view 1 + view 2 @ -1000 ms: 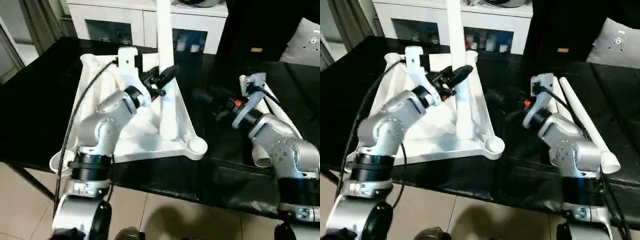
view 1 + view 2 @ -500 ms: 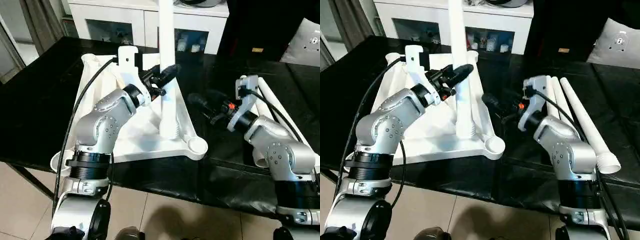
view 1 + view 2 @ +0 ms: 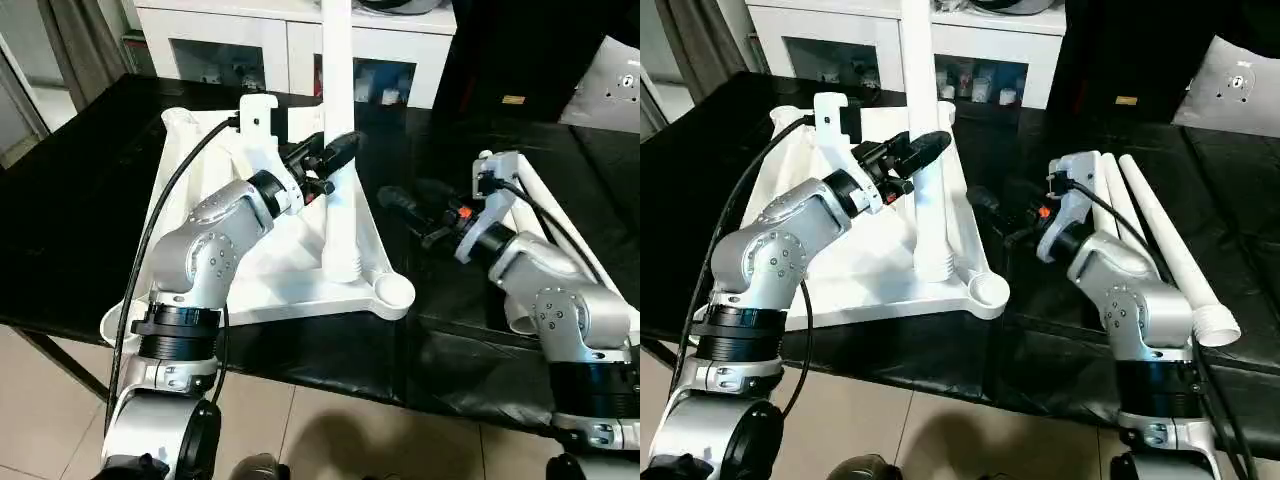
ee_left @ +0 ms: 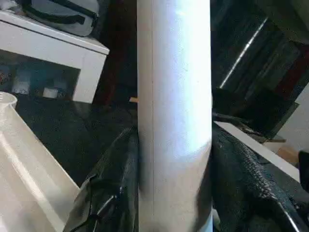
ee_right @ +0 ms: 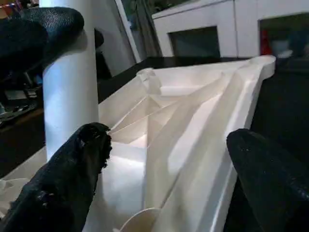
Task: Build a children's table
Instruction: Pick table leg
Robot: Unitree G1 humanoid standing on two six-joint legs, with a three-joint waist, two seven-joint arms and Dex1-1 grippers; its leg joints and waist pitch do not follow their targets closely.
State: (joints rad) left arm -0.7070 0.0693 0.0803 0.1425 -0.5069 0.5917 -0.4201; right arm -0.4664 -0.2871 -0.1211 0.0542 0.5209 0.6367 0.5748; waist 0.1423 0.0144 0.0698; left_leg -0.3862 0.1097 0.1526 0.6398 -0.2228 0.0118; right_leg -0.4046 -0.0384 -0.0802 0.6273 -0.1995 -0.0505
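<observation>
The white tabletop (image 3: 855,262) lies underside up on the black work table, ribs and round corner sockets showing. One white leg (image 3: 340,225) stands upright in it near the front right corner socket (image 3: 393,291), which is empty. My left gripper (image 3: 335,150) is shut on this leg (image 4: 174,96) about halfway up, one black finger (image 4: 108,193) on each side. My right gripper (image 3: 412,215) hangs open just right of the tabletop's right edge, its fingers (image 5: 63,188) pointing at the ribbed underside (image 5: 193,121). Loose white legs (image 3: 1160,250) lie side by side behind my right arm.
A white cabinet with glass doors (image 3: 250,40) stands behind the black work table (image 3: 70,200). The table's front edge runs just below the tabletop, with tiled floor (image 3: 330,430) beyond it. A grey cushion (image 3: 620,80) sits at the far right.
My right arm has kept its gripper near the tabletop's right edge. My left gripper still holds the leg upright, shifted slightly right.
</observation>
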